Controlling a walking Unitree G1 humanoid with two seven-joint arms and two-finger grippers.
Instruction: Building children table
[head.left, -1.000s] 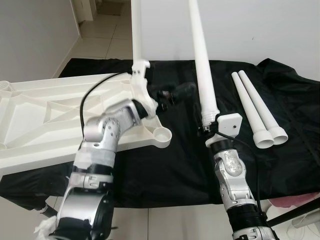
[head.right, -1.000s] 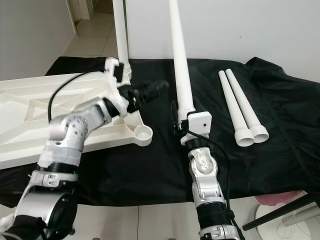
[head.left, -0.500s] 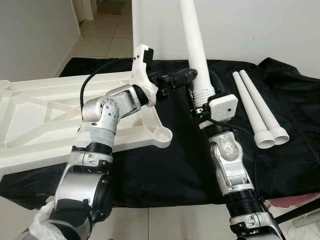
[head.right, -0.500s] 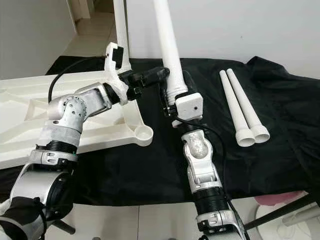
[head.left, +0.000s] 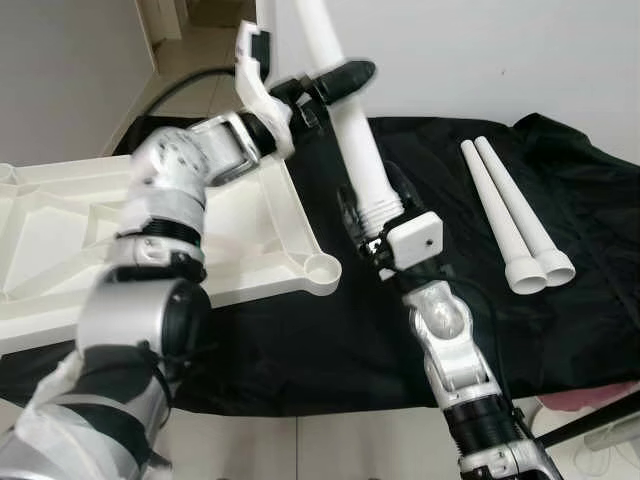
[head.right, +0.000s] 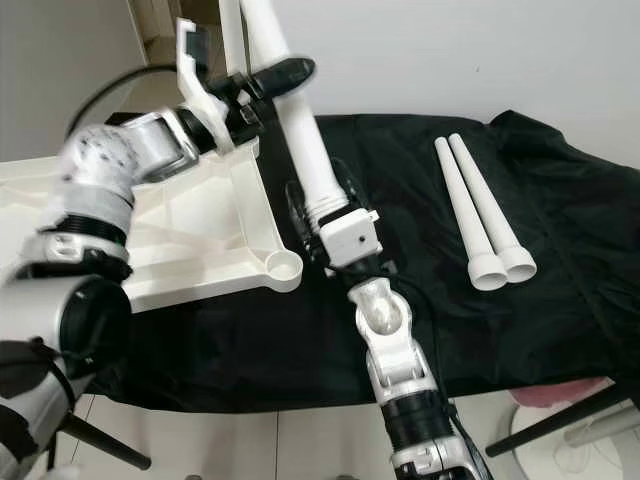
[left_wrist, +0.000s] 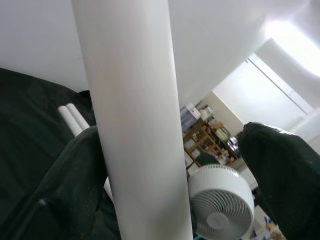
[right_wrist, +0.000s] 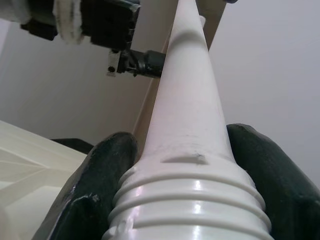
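A long white table leg (head.left: 347, 135) stands tilted, its ribbed threaded end low. My right gripper (head.left: 372, 212) is shut on it just above the threads, one black finger (right_wrist: 107, 170) on each side. My left gripper (head.left: 335, 80) is raised high and straddles the same leg, open: one finger (left_wrist: 75, 185) touches the leg and the other stays apart from it. The upside-down white tabletop (head.left: 60, 230) lies to the left, with a round corner socket (head.left: 322, 268) close to the leg's lower end. Another leg (head.right: 232, 40) stands upright behind.
Two spare white legs (head.left: 510, 215) lie side by side on the black cloth (head.left: 570, 300) at the right. The cloth's front edge drops to a tiled floor. A white wall is behind, and a white fan (left_wrist: 220, 210) stands in the room.
My left arm has swung up and its gripper now sits around the held leg higher up. My right gripper has shifted left toward the tabletop corner, tilting the leg's top leftward.
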